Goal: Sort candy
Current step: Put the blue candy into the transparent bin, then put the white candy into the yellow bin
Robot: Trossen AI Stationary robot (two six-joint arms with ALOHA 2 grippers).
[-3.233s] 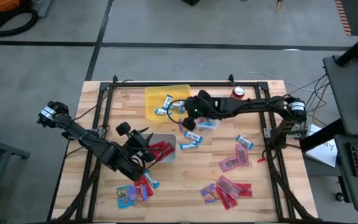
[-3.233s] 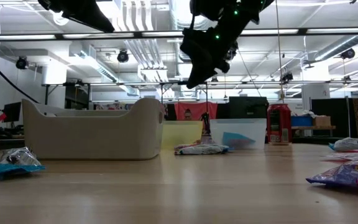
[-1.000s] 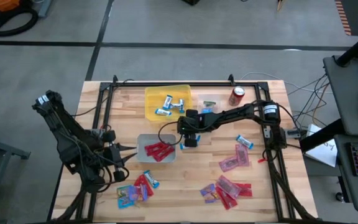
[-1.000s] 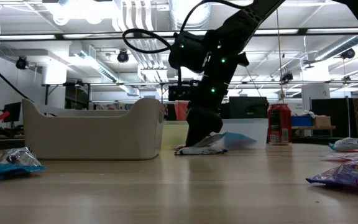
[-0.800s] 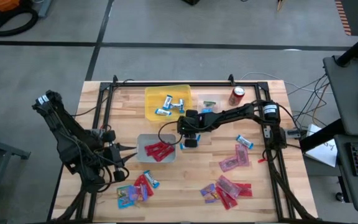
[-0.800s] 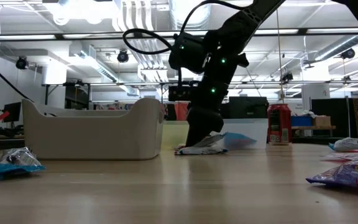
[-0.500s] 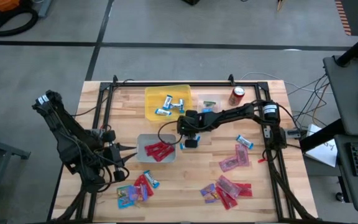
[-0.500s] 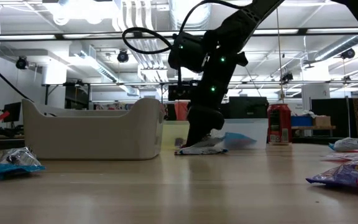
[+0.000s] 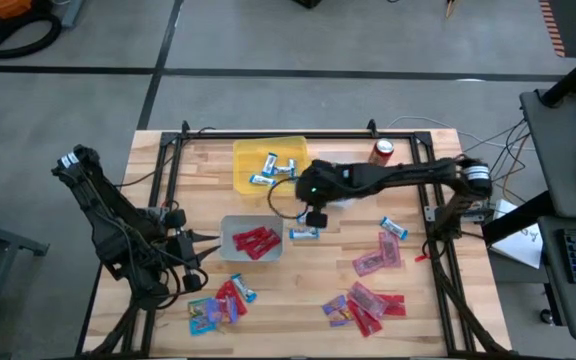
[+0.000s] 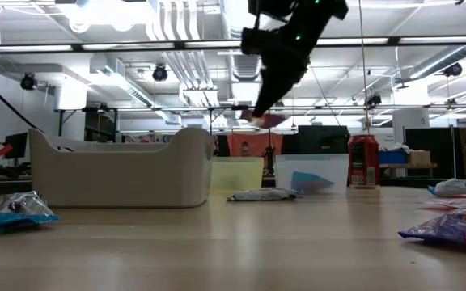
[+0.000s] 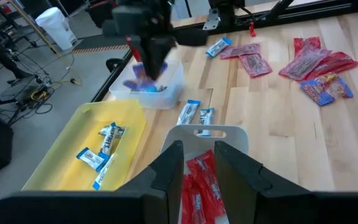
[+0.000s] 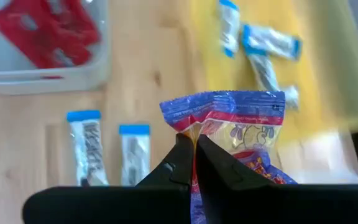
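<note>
Purple-blue wrapper pinched by its edge: the right gripper [image 12: 193,163] is clamped shut on a purple-blue packet [image 12: 232,134], held high so it clears the bin walls, I'd guess. It hangs just beside the yellow bin [image 9: 268,165], above two blue-and-silver mini bars [image 12: 107,152] on the wood. Beyond sit the clear tub [image 11: 157,96] and the grey bin [image 9: 251,240] with red packets [image 9: 256,240]. The left gripper [image 11: 199,163] waits near the grey bin, fingers slightly apart, empty.
</note>
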